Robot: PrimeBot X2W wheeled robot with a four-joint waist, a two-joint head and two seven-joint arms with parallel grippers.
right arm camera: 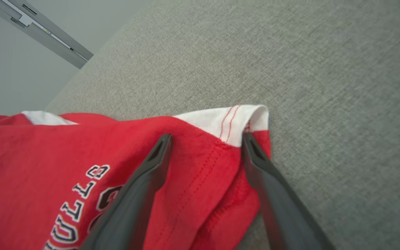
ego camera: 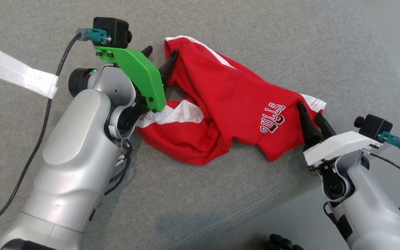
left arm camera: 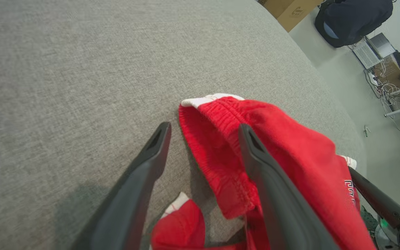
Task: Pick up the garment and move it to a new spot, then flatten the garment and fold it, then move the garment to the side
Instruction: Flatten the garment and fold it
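On the grey cushion (ego camera: 221,194), one red garment (ego camera: 227,100); left hand (ego camera: 161,52) and right hand (ego camera: 308,110), two in all, both spread.

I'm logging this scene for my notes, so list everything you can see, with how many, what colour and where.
Garment: one, red with white trim and lettering, crumpled at the middle of the cushion.
Cushion: one, grey fabric, under the garment.
Tape strip: one, white, by the cable at the left.
Cable: one, black, running up to the left wrist camera.
Cardboard box: one, brown, on the floor beyond the cushion.
Bag: one, dark, beside the box.
Left gripper: one, dark fingers, open, at the garment's waistband end.
Right gripper: one, dark fingers, open, astride the white-trimmed hem corner.
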